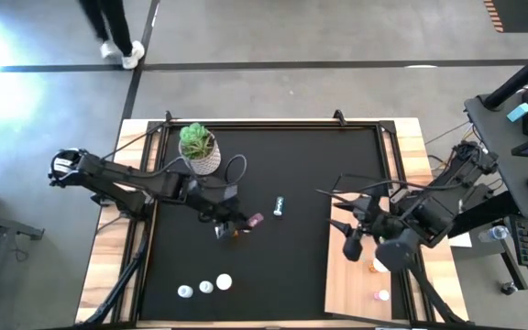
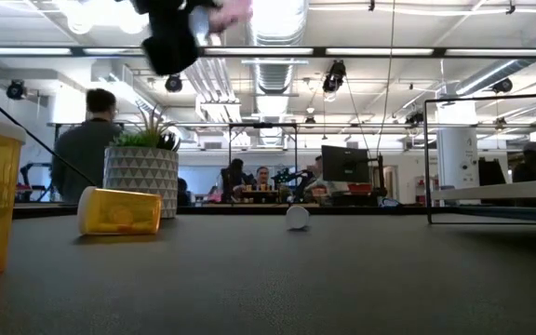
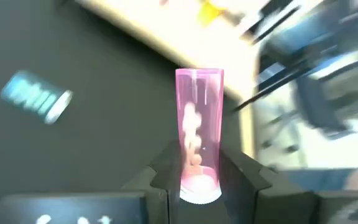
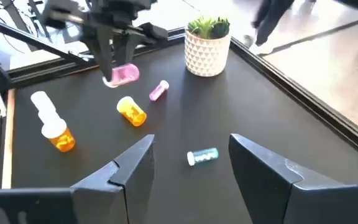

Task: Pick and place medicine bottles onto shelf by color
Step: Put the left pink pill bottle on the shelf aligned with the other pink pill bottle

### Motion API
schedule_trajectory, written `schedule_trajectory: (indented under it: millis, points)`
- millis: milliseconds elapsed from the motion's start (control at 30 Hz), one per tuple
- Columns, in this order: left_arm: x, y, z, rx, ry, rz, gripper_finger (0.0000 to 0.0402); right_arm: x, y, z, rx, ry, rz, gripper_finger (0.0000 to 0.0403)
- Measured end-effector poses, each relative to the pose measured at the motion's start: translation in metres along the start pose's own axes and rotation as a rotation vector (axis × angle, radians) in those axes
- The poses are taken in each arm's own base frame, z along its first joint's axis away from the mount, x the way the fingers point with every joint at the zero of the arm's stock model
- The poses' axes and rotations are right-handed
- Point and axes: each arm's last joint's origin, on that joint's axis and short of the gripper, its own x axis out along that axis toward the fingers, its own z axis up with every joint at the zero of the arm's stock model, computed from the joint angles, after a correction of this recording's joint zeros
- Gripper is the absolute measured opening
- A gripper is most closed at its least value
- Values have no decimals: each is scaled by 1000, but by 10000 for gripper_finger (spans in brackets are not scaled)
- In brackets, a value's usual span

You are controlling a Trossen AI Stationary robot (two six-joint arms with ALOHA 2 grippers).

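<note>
text: none legible | teal-banded bottle (image 4: 202, 156): band showed only a blurred pattern, no readable words | pink bottle (image 3: 198, 134): bore no label that could be read | screens in the room beyond the table: too small to read

The mat (image 1: 301, 183) is black, the held bottle (image 3: 198, 127) translucent pink, the lying bottle (image 4: 131, 111) amber, and the plant pot (image 4: 207, 51) white with triangle patterning.
</note>
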Motion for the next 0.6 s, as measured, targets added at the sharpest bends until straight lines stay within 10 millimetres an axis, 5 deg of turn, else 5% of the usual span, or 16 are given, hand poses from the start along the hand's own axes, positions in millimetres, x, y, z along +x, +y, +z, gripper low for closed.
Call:
schedule_trajectory:
  millis: [600]
  points:
    - [17, -23, 34, 182, -307, -327, 67, 34, 30, 34, 62, -138, 231, 195]
